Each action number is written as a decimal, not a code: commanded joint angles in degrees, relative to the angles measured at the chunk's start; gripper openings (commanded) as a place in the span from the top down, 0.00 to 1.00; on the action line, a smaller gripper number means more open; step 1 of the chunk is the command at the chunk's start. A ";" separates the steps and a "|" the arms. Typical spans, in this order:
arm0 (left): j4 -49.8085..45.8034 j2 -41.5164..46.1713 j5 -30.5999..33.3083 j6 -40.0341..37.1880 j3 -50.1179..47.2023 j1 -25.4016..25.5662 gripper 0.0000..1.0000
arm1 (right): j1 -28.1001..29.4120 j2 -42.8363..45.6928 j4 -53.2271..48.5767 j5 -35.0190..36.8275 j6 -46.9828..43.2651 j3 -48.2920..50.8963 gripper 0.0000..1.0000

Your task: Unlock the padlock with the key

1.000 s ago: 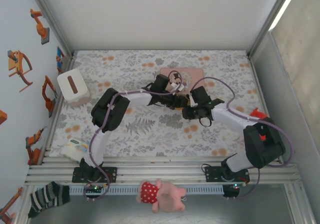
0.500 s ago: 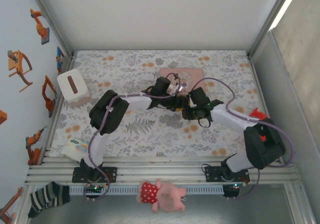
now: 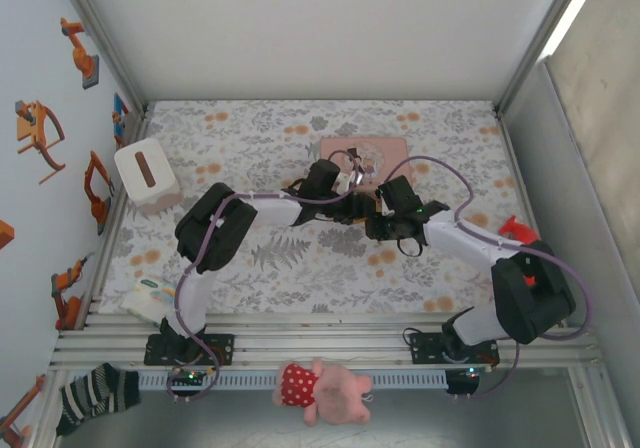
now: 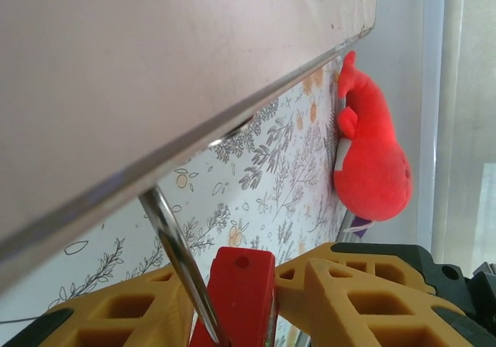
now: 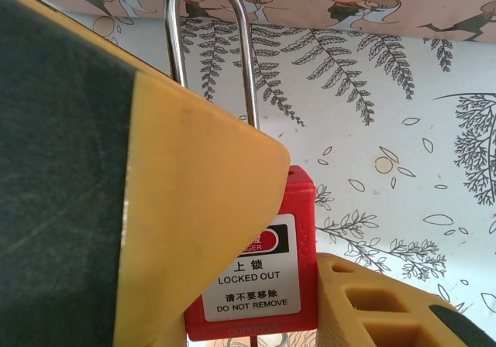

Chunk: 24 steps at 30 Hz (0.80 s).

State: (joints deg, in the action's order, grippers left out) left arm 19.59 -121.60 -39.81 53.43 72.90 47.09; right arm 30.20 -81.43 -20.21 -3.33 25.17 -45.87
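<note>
The padlock (image 5: 252,285) stands just before the near edge of the pink box (image 3: 385,146). Its red body is clenched between the yellow fingers (image 5: 194,207) of the right end effector (image 5: 263,300). Its silvery shackle (image 5: 209,45) points toward the box, with the bend at the box's edge, above the flowered desk (image 3: 250,138). The left end effector (image 4: 232,308) meets it from the other side, also just before the box. A red piece (image 4: 236,285) stands between its fingers, with the shackle's bar beside it, but whether they press on it I cannot tell.
</note>
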 commanded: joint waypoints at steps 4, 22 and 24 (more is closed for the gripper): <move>-1.92 1.57 -6.88 6.64 -3.41 4.15 0.52 | -0.05 3.14 10.83 2.82 2.55 2.05 0.80; -9.21 2.44 -2.53 6.34 -0.48 3.48 0.51 | -0.31 6.81 14.72 -0.89 -2.01 6.10 0.80; -8.50 2.51 -2.11 7.41 -1.19 3.77 0.58 | -0.31 6.81 15.02 -0.91 -1.55 6.07 0.80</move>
State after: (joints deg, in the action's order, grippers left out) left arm 17.17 -119.94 -38.48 57.30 72.49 48.40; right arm 30.02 -75.83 -12.10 -3.55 23.22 -39.05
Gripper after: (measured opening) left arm 0.437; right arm 0.357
